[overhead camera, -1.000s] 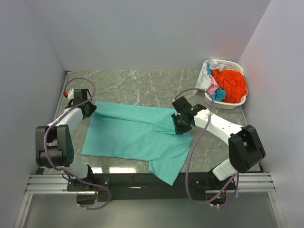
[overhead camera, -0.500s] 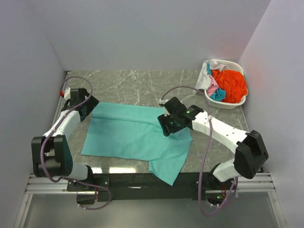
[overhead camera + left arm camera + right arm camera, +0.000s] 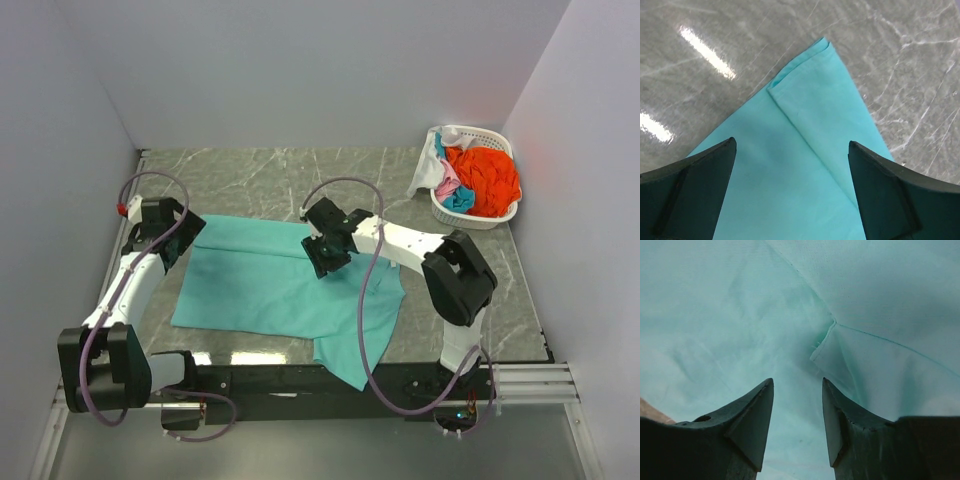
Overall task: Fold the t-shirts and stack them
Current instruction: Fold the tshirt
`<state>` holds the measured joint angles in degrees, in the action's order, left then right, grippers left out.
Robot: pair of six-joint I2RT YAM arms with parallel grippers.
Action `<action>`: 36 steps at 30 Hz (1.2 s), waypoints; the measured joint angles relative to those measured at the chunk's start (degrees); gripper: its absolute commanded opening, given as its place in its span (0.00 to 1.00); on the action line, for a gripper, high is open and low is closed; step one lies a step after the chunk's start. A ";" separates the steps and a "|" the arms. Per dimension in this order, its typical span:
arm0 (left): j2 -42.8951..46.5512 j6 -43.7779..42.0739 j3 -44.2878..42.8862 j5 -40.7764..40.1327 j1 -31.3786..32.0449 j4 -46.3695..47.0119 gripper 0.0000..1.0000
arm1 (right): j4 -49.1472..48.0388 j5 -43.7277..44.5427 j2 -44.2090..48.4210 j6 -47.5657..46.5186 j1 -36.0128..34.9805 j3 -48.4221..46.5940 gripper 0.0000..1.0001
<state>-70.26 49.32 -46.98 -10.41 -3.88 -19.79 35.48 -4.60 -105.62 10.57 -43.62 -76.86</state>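
Observation:
A teal-green t-shirt [image 3: 265, 285] lies spread flat on the marble table, one part hanging toward the near edge. My left gripper [image 3: 188, 234] hovers at its far left corner, jaws wide open. In the left wrist view that folded corner [image 3: 810, 95] lies between the fingers of the left gripper [image 3: 791, 143], and nothing is held. My right gripper [image 3: 322, 260] is low over the shirt's upper middle. In the right wrist view the right gripper [image 3: 797, 381] is open above teal cloth with a seam [image 3: 822, 342] just ahead. More t-shirts, orange-red [image 3: 485, 178], pink, white and blue, sit in a basket.
The white latticed basket [image 3: 470, 218] stands at the table's far right corner, near the right wall. Grey walls close in the table on the left, back and right. The black rail with the arm bases [image 3: 300, 380] runs along the near edge.
The left gripper has opened wide and let go of the shirt's far left corner. The right gripper has travelled left across the shirt, from its right part to its upper middle.

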 measured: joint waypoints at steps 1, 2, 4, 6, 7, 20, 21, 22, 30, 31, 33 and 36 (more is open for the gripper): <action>0.33 0.04 0.42 -0.02 0.00 -0.24 0.99 | -0.15 0.02 -1.05 0.00 0.00 -0.09 0.49; 0.76 0.09 0.85 -0.04 0.00 -0.46 0.99 | -0.17 0.04 -1.66 0.00 0.00 -0.09 0.49; 1.25 0.11 1.07 -0.13 0.00 -1.27 0.99 | -0.24 0.28 -2.75 0.00 0.00 -0.09 0.49; 1.31 0.09 1.07 -0.28 0.00 -1.44 0.99 | -0.44 1.01 -3.76 -0.04 0.00 -0.09 0.48; 1.31 0.11 1.07 -0.42 0.00 -1.57 0.99 | -0.44 1.49 -4.31 -0.07 0.00 -0.17 0.48; 1.31 0.09 1.07 -1.11 0.00 -2.14 0.99 | -3.15 5.75 -7.06 0.31 0.00 -1.40 0.05; 1.29 0.11 1.07 -1.11 0.00 -2.14 0.99 | -3.45 5.84 -7.06 0.48 0.00 -1.40 0.02; 1.29 0.11 1.07 -1.14 0.00 -2.14 0.99 | -3.65 5.90 -7.06 0.63 0.02 -1.40 0.00; 1.27 0.11 1.07 -1.29 0.00 -2.23 0.99 | -2.62 6.03 -5.66 1.97 -0.15 -1.40 0.00; 1.27 0.09 1.07 -1.27 0.00 -2.21 0.99 | -2.21 5.77 -5.07 2.03 -0.17 -1.40 0.00; 1.29 0.09 1.07 -1.27 0.00 -2.19 1.00 | -1.14 4.85 -3.45 2.47 -0.31 -1.40 0.00; 1.31 0.09 1.07 -1.29 0.00 -2.21 0.99 | -0.22 3.39 -1.44 3.32 -0.66 -1.42 0.00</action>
<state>-68.95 49.41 -45.91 -11.70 -3.88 -22.00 35.27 -1.21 -107.07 13.89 -44.27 -78.28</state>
